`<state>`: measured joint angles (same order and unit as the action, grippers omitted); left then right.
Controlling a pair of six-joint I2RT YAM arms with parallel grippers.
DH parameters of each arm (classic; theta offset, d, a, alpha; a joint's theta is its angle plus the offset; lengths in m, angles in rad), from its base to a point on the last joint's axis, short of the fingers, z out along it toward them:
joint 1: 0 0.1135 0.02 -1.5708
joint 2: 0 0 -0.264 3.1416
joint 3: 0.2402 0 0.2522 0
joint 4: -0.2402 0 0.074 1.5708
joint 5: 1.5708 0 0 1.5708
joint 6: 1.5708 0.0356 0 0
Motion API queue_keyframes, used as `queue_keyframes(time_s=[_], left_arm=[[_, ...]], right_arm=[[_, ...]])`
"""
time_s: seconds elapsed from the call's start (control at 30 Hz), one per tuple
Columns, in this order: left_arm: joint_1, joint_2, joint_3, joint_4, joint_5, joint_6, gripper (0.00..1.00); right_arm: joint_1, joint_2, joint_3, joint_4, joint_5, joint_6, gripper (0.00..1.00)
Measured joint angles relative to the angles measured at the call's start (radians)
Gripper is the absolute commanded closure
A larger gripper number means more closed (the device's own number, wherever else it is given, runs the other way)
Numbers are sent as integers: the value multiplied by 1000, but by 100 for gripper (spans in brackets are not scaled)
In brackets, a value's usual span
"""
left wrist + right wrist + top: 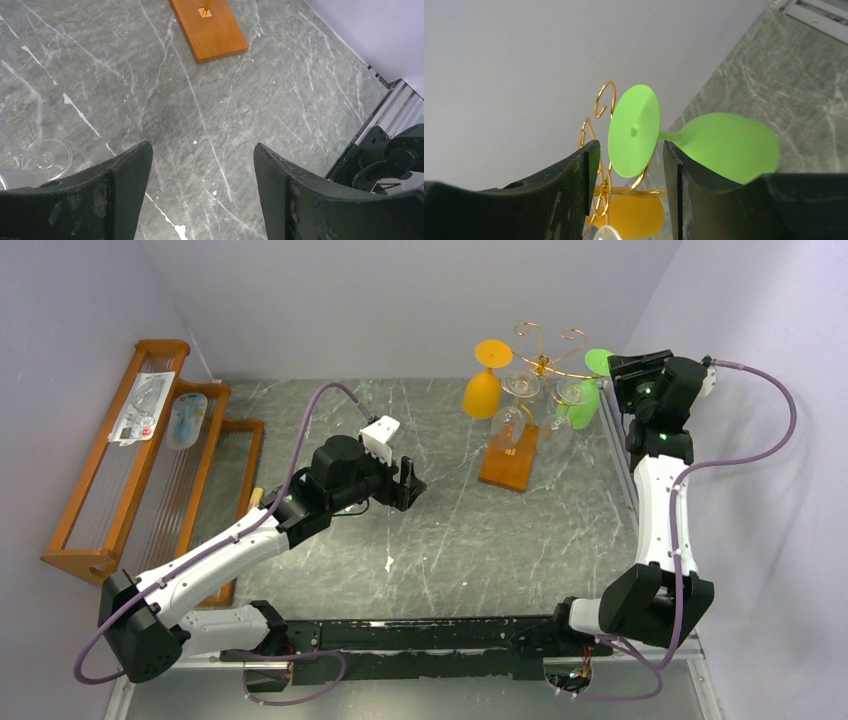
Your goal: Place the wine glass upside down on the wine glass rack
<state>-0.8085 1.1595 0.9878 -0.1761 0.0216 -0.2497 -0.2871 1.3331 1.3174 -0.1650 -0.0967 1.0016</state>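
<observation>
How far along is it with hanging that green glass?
Nearly done. The green glass hangs bowl-down on the gold rack. The right gripper stands open around its foot, apparently not gripping. Remaining: backing that arm away. The left gripper hovers open, empty.

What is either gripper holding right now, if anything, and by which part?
Nothing is held. The right gripper is open, its fingers flanking the foot of the green wine glass; the left gripper is open and empty.
</observation>
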Motion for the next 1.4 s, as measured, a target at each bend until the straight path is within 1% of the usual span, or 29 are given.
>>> queue_keyframes(time_s=[0.1,0.23,0.37,0.47,0.63,0.7,0.9,0.93,0.97,1.0,1.2,1.27,1.4], left_arm=[[0,0,0,0,0,0,21],[0,2,7,-11,0,0,18],[0,17,63,-58,-6,0,14],[0,19,119,-92,-31,0,15],[0,19,200,-175,-100,-1,18],[0,19,226,-222,-140,0,20],[1,34,293,-343,-300,-6,21],[1,37,293,-360,-336,-8,23],[1,43,293,-377,-369,-8,28],[2,53,293,-392,-399,-9,30],[16,154,298,-499,-542,-2,34],[20,187,303,-528,-568,0,34],[38,219,306,-556,-603,21,39]], right_arm=[[0,-28,5,-42,24,-19,45],[-2,-83,6,-83,56,-53,47],[-2,-169,-12,-97,61,-105,47],[-2,-245,-17,-129,53,-156,48],[-4,-406,-69,-225,22,-246,51],[-4,-468,-101,-276,12,-270,53],[-5,-644,-274,-425,-38,-300,55],[-5,-673,-310,-452,-50,-303,56],[-5,-701,-343,-481,-63,-305,57],[-5,-724,-368,-510,-77,-307,58],[-1,-828,-467,-583,-202,-322,60],[1,-847,-496,-597,-230,-325,60],[5,-870,-529,-620,-260,-328,60]])
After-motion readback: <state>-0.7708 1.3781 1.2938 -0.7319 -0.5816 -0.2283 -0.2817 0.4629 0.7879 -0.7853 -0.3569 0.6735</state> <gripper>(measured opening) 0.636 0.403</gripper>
